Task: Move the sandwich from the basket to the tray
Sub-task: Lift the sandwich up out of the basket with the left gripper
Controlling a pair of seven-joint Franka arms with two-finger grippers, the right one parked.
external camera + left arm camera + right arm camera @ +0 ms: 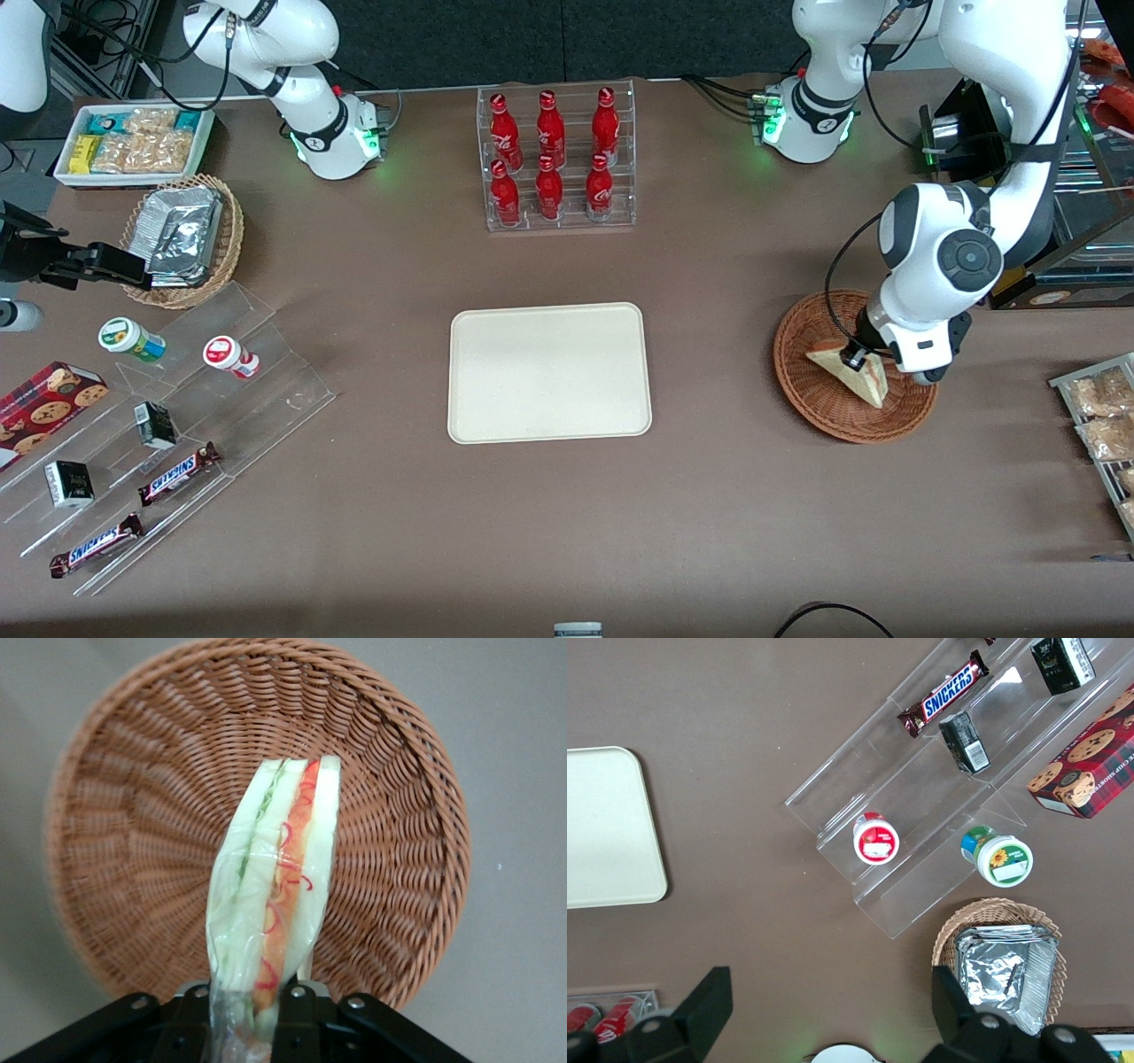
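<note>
My left gripper [854, 358] is over the reddish-brown wicker basket [800, 386], shut on the sandwich [861, 374]. The wrapped wedge stands on edge between the black fingers [298, 1014], its red, pink and green filling [285, 877] facing the wrist camera, with the basket's woven floor [133, 824] under it. The gripper [252, 1014] pinches the wedge at one end. Whether the sandwich still touches the basket floor I cannot tell. The cream tray [549, 372] lies bare at the table's middle, toward the parked arm's end from the basket.
A clear rack of red bottles [556, 159] stands farther from the front camera than the tray. A wire rack of snack packets [1103, 416] sits at the working arm's end. Toward the parked arm's end are a clear stepped stand [177, 425] and a tan foil-packet basket [186, 239].
</note>
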